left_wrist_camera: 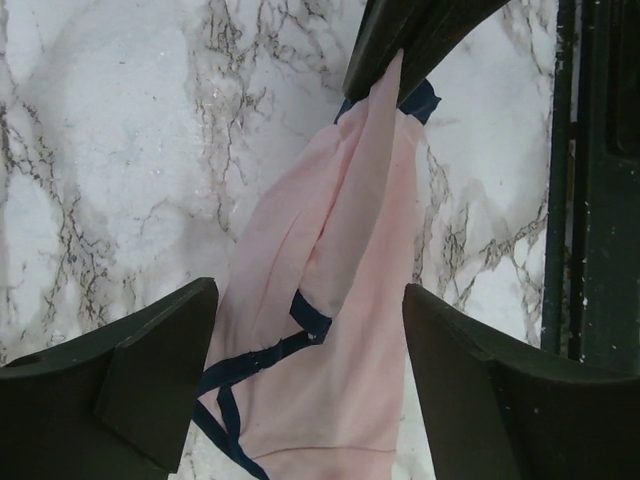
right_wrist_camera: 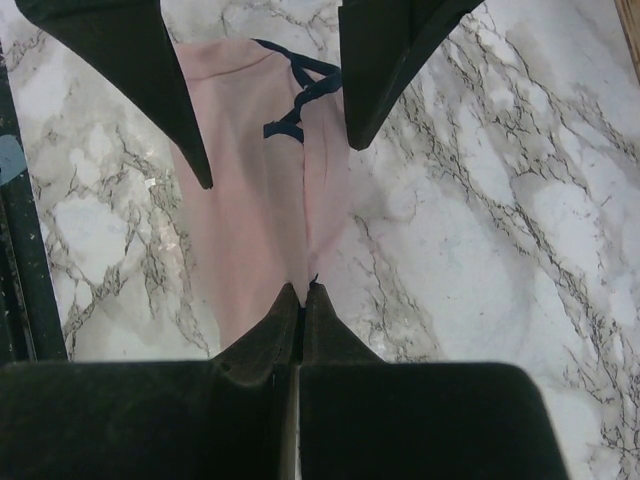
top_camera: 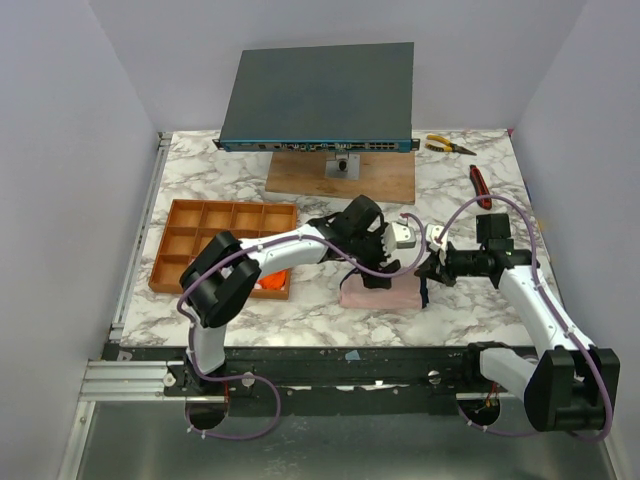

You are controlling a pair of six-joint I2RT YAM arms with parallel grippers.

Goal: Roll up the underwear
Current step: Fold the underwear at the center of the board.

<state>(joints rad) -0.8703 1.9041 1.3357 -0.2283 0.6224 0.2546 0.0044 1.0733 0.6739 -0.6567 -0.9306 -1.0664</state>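
Note:
Pale pink underwear with dark blue edging lies on the marble table, partly folded lengthwise; the top view shows it between the two arms. My left gripper hovers over it, open, one finger on each side of the cloth. My right gripper is shut on one end of the underwear, pinching a fold of pink fabric. In the left wrist view the right gripper holds the far end of the cloth. An orange garment sits in the tray.
An orange-brown compartment tray stands left of the arms. At the back a dark flat box is held up by a metal stand on a wooden board. Yellow-handled pliers and a red-handled tool lie at the back right.

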